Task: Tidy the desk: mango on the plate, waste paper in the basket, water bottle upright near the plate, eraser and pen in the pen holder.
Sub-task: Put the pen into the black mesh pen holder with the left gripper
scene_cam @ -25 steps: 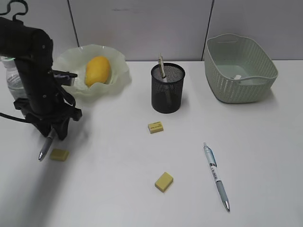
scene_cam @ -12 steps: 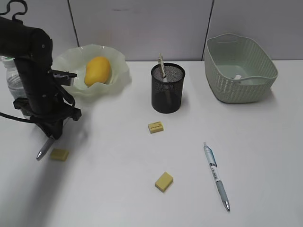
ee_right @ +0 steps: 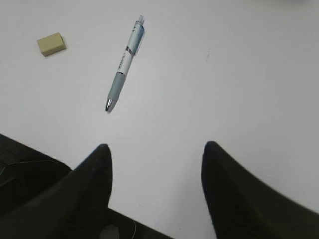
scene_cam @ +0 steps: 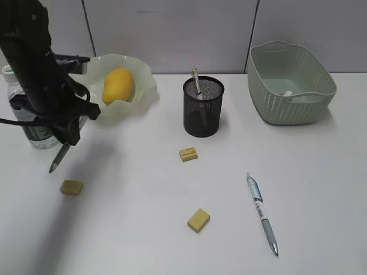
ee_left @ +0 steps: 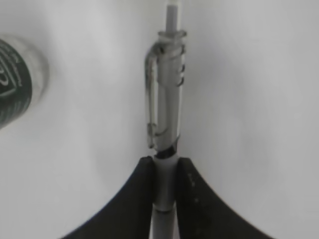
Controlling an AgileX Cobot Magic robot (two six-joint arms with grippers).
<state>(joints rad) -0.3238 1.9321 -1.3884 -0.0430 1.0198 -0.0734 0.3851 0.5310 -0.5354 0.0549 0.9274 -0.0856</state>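
Note:
My left gripper (scene_cam: pixel 69 133) is shut on a grey pen (scene_cam: pixel 59 156), which hangs tip down above the desk (scene_cam: pixel 143 189). In the left wrist view the pen (ee_left: pixel 167 99) sticks out from between the jaws of the left gripper (ee_left: pixel 164 167). The water bottle (scene_cam: pixel 35 136) stands upright behind that arm, beside the plate (scene_cam: pixel 144 77) holding the mango (scene_cam: pixel 118 85). The pen holder (scene_cam: pixel 203 109) has one pen (scene_cam: pixel 196 80) in it. A blue-grey pen (scene_cam: pixel 262 213) lies front right. My right gripper (ee_right: pixel 155 154) is open above bare desk, short of that pen (ee_right: pixel 124 62). Three yellow erasers (scene_cam: pixel 71 187) (scene_cam: pixel 188 153) (scene_cam: pixel 198 220) lie loose.
The basket (scene_cam: pixel 289 83) stands at the back right with a bit of white paper (scene_cam: pixel 288 93) showing inside. A grey partition wall (scene_cam: pixel 172 28) closes the back of the desk. An eraser (ee_right: pixel 51 44) also shows in the right wrist view.
My left gripper closed on the grey pen and lifted it off the desk, away from the nearby eraser. The right gripper has not moved.

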